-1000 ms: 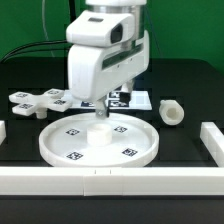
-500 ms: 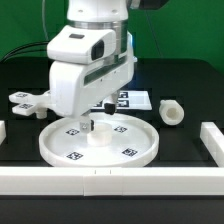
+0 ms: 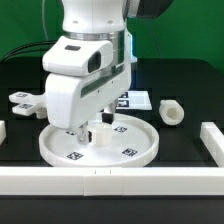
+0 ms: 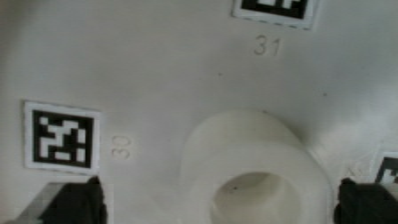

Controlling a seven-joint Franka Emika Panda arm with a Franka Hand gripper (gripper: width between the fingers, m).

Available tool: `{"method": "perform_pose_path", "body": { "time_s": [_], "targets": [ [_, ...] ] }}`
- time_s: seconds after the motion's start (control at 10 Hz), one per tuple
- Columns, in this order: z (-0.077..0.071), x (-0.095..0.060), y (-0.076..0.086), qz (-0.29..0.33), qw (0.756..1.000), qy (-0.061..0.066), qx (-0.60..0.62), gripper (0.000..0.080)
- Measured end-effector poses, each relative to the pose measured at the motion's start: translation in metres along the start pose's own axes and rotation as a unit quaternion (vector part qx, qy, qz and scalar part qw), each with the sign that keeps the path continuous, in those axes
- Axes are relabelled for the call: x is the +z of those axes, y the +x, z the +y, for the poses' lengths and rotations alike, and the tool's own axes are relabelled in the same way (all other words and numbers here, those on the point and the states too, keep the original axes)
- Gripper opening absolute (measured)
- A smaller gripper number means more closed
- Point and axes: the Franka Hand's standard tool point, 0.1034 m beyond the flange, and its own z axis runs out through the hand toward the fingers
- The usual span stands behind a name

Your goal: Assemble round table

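The large rimmed disc (image 3: pixel 130 150) lies flat in the middle, tags facing up, with its central hub (image 3: pixel 101 132). My gripper (image 3: pixel 88 129) hangs low over the disc, open and empty, fingers just above the surface beside the hub. In the wrist view the disc (image 4: pixel 160 70) fills the frame, and the hub (image 4: pixel 258 165) sits between the dark fingertips (image 4: pixel 71 203), nearer one finger, gripper midpoint (image 4: pixel 217 205). The short cylinder (image 3: pixel 171 112) lies at the exterior view's right. The cross-shaped piece (image 3: pixel 28 101) lies at the left, partly behind the arm.
The marker board (image 3: pixel 137 98) lies behind the disc, mostly hidden by the arm. Long white bars border the area: one along the front (image 3: pixel 110 181), one at the right (image 3: pixel 212 141), one at the left edge (image 3: pixel 3 131).
The arm has moved toward the exterior view's left and come lower over the disc. The hub, in plain view below the gripper one second ago, now shows beside the fingers. The parts have not moved.
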Motion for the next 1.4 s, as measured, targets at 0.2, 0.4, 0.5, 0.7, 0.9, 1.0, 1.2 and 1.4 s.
{"method": "perform_pose_path", "body": {
  "time_s": [0.2,0.4,0.5,0.7,0.9,1.0,1.2,1.4],
  "targets": [
    [-0.003,0.005,0.002,0.0,1.0,0.003,-0.002,0.065],
    [-0.006,0.007,0.001,-0.001,1.0,0.006,-0.002,0.0519],
    [-0.005,0.006,0.001,-0.001,1.0,0.005,-0.002,0.0404],
    [-0.005,0.006,0.001,-0.001,1.0,0.005,-0.002,0.0406],
    [-0.005,0.006,0.001,-0.001,1.0,0.005,-0.002,0.0406],
    [-0.005,0.006,0.001,-0.001,1.0,0.005,-0.002,0.0406],
    [-0.003,0.006,0.013,0.003,1.0,0.004,-0.01,0.0407],
    [0.001,0.007,0.031,0.008,1.0,0.004,-0.02,0.0407]
  ]
}}
